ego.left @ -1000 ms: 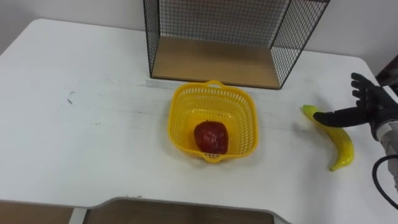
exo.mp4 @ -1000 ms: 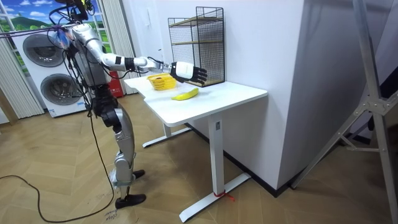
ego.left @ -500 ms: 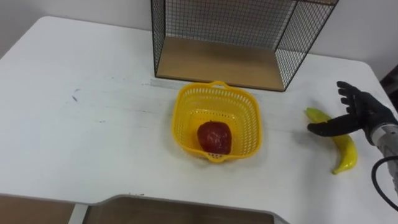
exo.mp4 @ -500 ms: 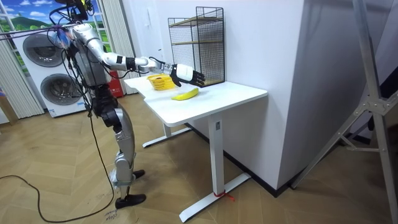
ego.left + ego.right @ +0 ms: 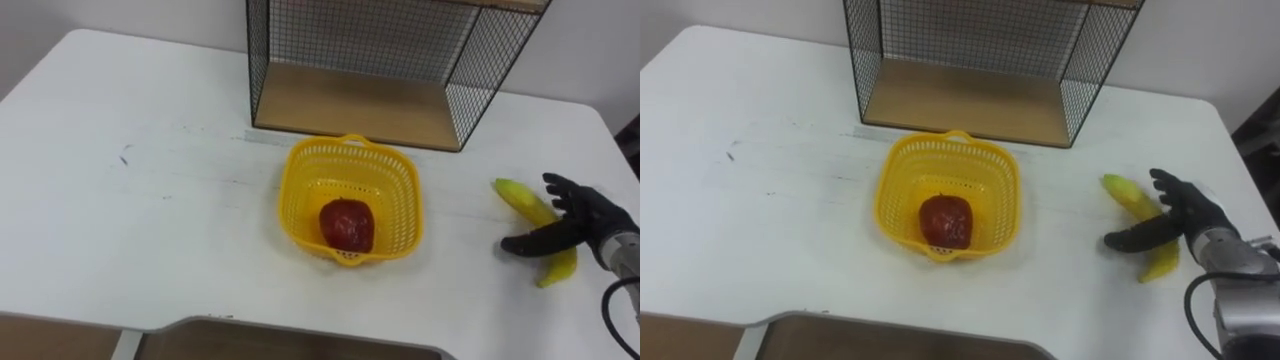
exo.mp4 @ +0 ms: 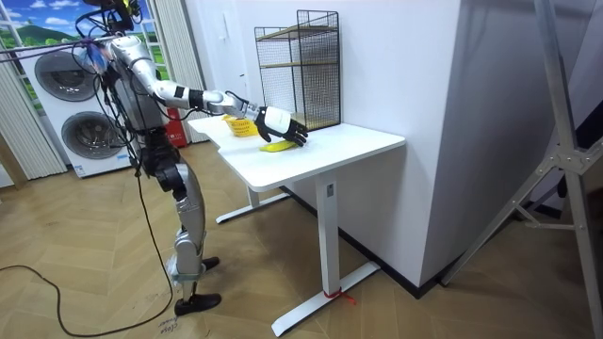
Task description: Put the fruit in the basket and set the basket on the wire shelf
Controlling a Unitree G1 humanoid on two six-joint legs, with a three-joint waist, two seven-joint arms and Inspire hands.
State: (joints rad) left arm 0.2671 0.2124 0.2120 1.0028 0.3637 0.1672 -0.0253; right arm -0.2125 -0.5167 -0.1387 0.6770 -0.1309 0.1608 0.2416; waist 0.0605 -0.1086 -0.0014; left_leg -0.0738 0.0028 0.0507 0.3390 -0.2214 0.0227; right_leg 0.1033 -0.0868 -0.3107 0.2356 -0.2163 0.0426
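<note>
A yellow plastic basket (image 5: 352, 165) stands on the white table (image 5: 150, 220), just in front of the black wire shelf (image 5: 360, 60). A red apple (image 5: 346, 224) lies inside the basket. To the right lies a yellow banana (image 5: 524, 200). My right hand (image 5: 572, 222) is down over the banana's middle, fingers spread and open, thumb stretched out on the banana's left side. In the right eye view the same hand (image 5: 1175, 222) covers the banana (image 5: 1125, 194). In the room view the robot stands at the table's long front side, right hand (image 6: 279, 123) lowered on the banana (image 6: 272, 147).
The wire shelf has a wooden floor board (image 5: 350, 105) and an open front facing the basket. The table's right edge (image 5: 612, 140) runs close behind the banana. A white wall stands behind the table; washing machines (image 6: 66, 104) stand behind the robot.
My right hand has come down from above the banana onto its middle. The picture has shifted slightly; the basket and apple have stayed put.
</note>
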